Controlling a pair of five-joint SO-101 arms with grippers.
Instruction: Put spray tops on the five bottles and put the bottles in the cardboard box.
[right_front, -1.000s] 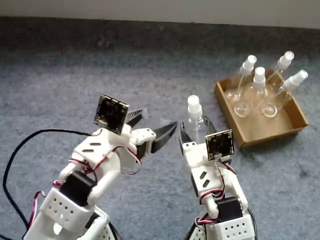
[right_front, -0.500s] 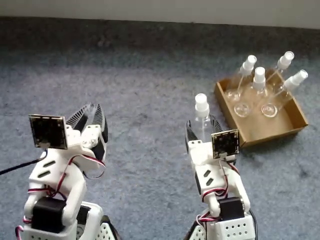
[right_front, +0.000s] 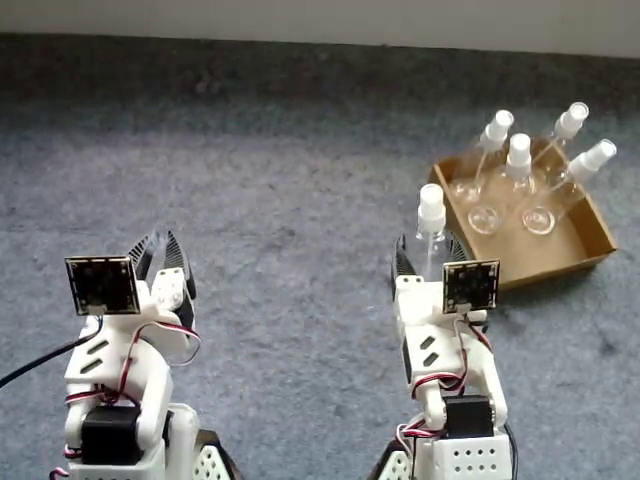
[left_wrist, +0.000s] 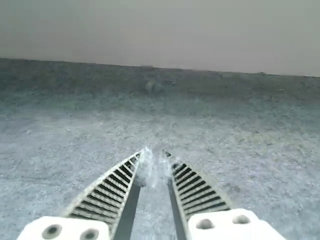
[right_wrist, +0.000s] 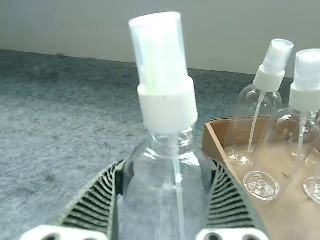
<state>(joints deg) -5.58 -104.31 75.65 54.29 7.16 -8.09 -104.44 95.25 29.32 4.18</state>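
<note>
A clear bottle with a white spray top stands upright between my right gripper's fingers. The right gripper is shut on its body, just left of the cardboard box. In the right wrist view the bottle sits in the right gripper, with the box beyond it to one side. Several capped bottles lean inside the box. My left gripper hovers over the carpet at the left, shut and holding nothing; in the left wrist view the left gripper has its tips nearly together.
Grey carpet covers the whole work area, with a pale wall along the far edge. The capped bottles fill the far half of the box, and its near half shows bare cardboard floor.
The left arm has pulled back to the left, away from the bottle, and its fingers have come together. The right gripper has carried the bottle rightward, closer to the box.
</note>
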